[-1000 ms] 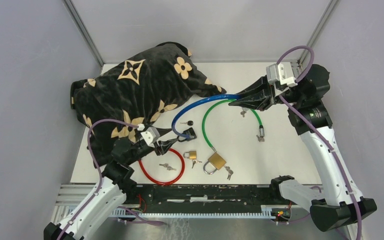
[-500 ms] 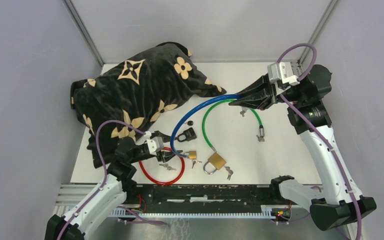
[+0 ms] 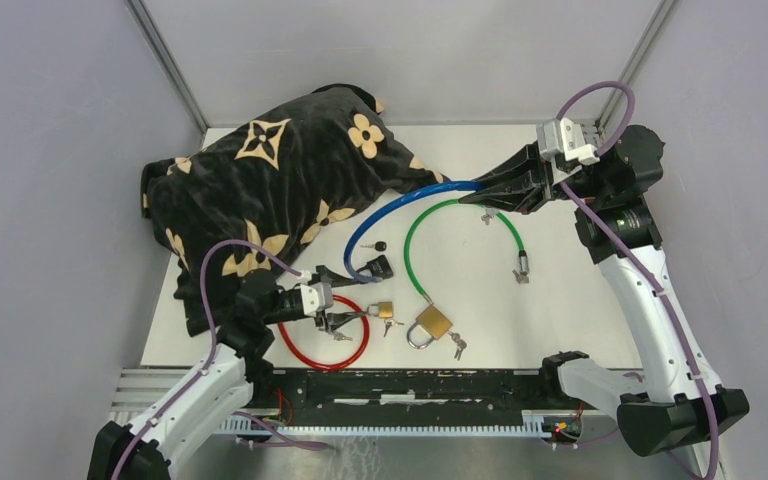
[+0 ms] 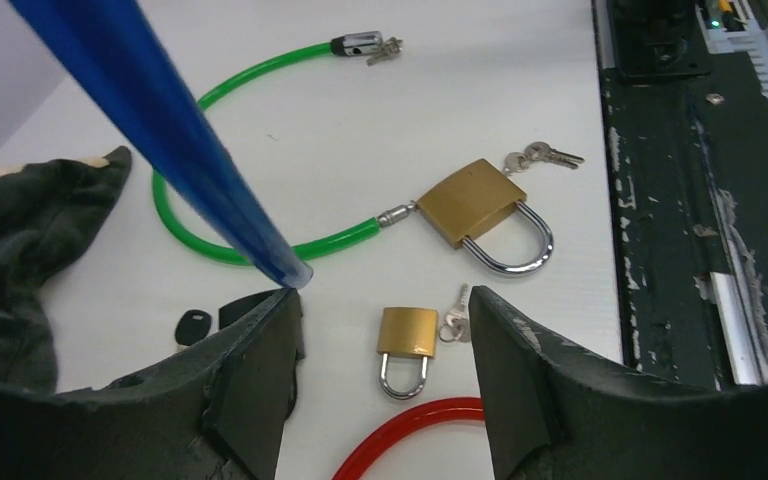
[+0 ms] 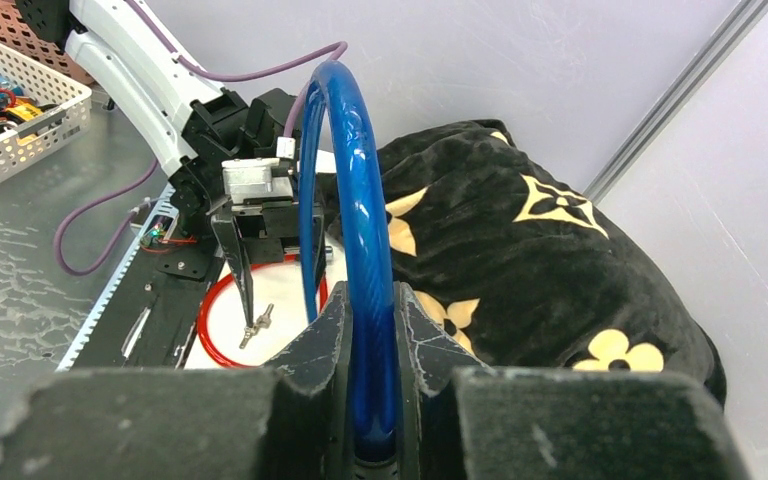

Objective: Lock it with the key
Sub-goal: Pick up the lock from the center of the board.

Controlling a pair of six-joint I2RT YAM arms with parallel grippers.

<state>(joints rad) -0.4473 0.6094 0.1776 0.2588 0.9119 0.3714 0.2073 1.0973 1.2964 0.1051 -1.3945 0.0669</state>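
Fabric, black and plush with beige flower motifs [image 3: 270,180], is heaped at the far left of the white table [image 3: 560,300]. A thick blue plastic-coated cable [image 3: 410,200] is clamped between the closed fingers of the right claw [image 3: 478,196] at the far right, and it is arched across to its bare free end in the air by the left claw. A red cable loop [image 3: 323,333] is laid at the near edge. The left claw [image 3: 345,318] is poised over it with the jaws spread wide and nothing held between them.

A small brass padlock with a steel shackle [image 4: 406,335] is framed between those jaws in the left wrist view, just ahead of the claw. Its long axis is lined up with the claw's reach, shackle toward the claw and body away. A bunch of small silver keys [image 4: 452,318] is seen touching the body's far corner, on the side of the right-hand finger in that view.

This bunch is judged to be the task's key, though other keys are scattered about. The left arm is much the nearer; the right is well apart and occupied. A short forward reach, slightly to that side, is judged to be needed.
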